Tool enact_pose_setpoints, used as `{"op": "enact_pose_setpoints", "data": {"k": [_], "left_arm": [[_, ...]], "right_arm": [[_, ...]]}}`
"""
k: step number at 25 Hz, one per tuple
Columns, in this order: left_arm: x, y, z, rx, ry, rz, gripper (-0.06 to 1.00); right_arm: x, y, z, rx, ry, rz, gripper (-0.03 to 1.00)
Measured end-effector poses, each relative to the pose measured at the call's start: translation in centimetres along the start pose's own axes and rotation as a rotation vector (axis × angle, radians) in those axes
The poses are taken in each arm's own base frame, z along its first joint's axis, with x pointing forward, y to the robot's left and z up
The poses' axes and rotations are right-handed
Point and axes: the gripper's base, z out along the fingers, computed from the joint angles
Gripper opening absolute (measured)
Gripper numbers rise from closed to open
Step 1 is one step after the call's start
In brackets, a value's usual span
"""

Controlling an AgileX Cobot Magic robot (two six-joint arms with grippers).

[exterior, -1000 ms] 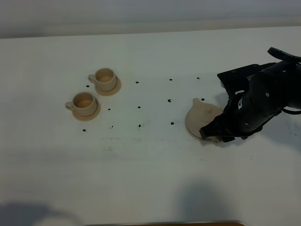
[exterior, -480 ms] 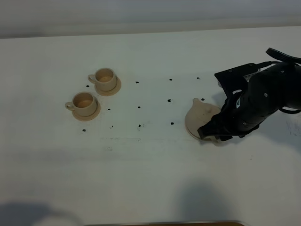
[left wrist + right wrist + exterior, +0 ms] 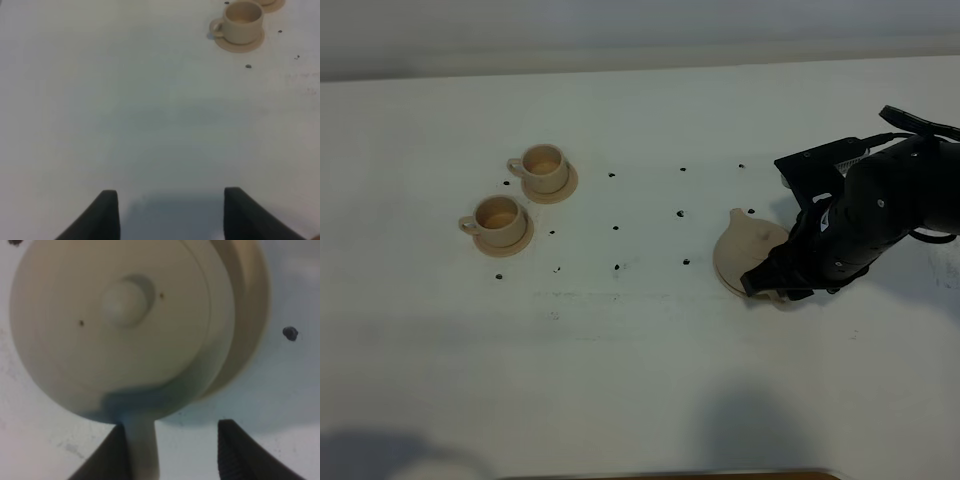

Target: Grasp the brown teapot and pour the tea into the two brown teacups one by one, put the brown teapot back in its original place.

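Right end effector (image 3: 170,455) hovering low over brown teapot (image 3: 125,325), jaws apart, straddling loop handle (image 3: 142,450). Pot sitting on coaster (image 3: 252,310). Handle hugging one jaw: closing off-centre risking twisting pot, slipping, spilling. Left end effector (image 3: 170,215) idling, jaws apart.

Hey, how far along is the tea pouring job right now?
Nothing is clearly done. The brown teapot sits on its coaster, and I cannot tell whether the far teacup or the near teacup holds tea. In hand: the right gripper has open jaws either side of the teapot's handle, not clamped. Seemingly left: grasp, pour into each cup, return the teapot.
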Motion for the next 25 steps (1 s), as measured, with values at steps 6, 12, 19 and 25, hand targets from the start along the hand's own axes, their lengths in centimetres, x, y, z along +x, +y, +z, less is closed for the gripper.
{"op": "enact_pose_setpoints", "data": {"k": [6, 12, 19, 25], "left_arm": [[0.00, 0.00, 0.00, 0.000, 0.000, 0.000, 0.53], [0.00, 0.00, 0.00, 0.000, 0.000, 0.000, 0.53], [0.00, 0.00, 0.00, 0.000, 0.000, 0.000, 0.52], [0.00, 0.00, 0.00, 0.000, 0.000, 0.000, 0.52]], "right_arm": [[-0.02, 0.00, 0.06, 0.000, -0.002, -0.003, 0.38], [-0.15, 0.01, 0.50, 0.001, 0.017, -0.011, 0.38], [-0.19, 0.01, 0.56, 0.001, 0.012, -0.028, 0.10], [-0.27, 0.02, 0.56, 0.000, 0.004, -0.034, 0.09]]}}
